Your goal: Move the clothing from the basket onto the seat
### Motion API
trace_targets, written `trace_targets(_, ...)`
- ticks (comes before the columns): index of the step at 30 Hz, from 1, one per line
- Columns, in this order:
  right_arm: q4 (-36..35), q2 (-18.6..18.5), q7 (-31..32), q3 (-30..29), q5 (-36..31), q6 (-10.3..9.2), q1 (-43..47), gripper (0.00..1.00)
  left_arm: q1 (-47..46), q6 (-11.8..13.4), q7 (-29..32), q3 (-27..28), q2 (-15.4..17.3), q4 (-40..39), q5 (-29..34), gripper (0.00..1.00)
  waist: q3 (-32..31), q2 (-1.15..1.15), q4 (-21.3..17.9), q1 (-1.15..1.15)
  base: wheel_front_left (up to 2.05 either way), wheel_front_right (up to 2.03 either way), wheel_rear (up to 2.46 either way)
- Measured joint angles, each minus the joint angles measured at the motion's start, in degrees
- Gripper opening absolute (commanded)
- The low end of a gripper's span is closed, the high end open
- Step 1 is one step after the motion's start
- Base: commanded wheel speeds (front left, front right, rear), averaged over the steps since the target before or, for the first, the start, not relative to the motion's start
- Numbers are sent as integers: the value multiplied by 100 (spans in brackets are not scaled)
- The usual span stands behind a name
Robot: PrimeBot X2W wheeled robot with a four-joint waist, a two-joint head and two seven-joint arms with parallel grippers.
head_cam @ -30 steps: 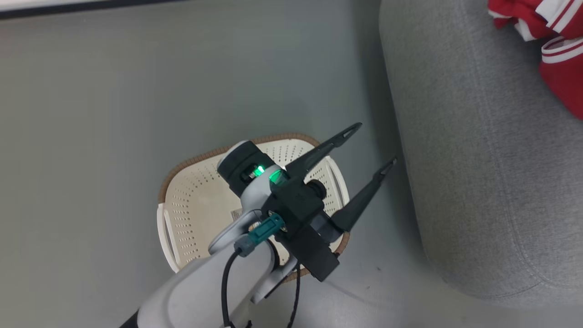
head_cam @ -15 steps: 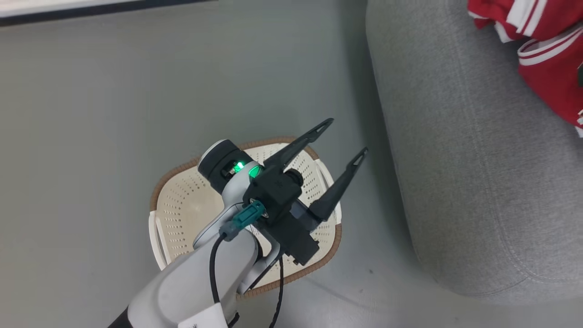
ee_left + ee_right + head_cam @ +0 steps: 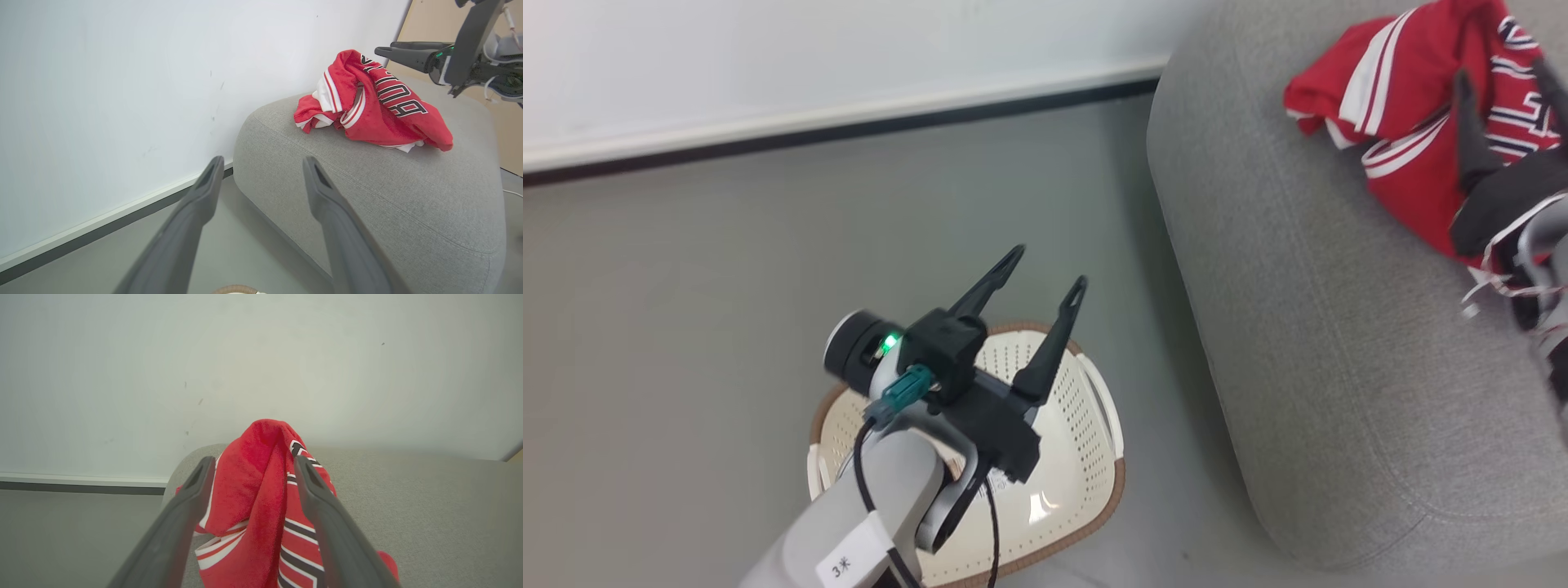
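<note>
Grey floor (image 3: 686, 367) nearest. On it, basket (image 3: 1094, 425), near rounded corner of seat (image 3: 1298, 286). Above basket's far rim, left gripper (image 3: 1048, 265), jaws spread wide, gripping nothing. Farther off, atop seat, clothing (image 3: 1396, 122) in crumpled red heap. Over heap, right gripper (image 3: 253, 461), jaws likewise wide, not clamped on fabric. White wall (image 3: 768, 65) behind.

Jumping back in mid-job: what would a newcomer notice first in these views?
The bright red clothing heaped on the grey seat, at the head view's upper right, with the open right gripper poised over it. Next, the cream basket on the floor at lower centre, beneath the open left gripper, no red visible inside it.
</note>
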Motion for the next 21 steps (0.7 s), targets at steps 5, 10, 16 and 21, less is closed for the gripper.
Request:
trace_targets(5,-96,347,-3,-7,120,49,451,100,371,136,-52,266,43,219,-186,100,-411,0,10,0,0,0,0)
trace_targets(10,-348,561,-3,-82,241,54,1081,100,732,276,-69,550,105,359,-381,100,-829,-1,47,0,0,0,0)
trace_targets(16,-754,877,-3,-55,269,46,1922,100,1307,393,-102,921,281,438,-549,100,-1331,-1,126,0,0,0,0)
trace_targets(21,-1305,1007,-3,22,205,-147,2723,100,1913,466,-102,1207,424,323,-651,100,-1735,-1,212,0,0,0,0)
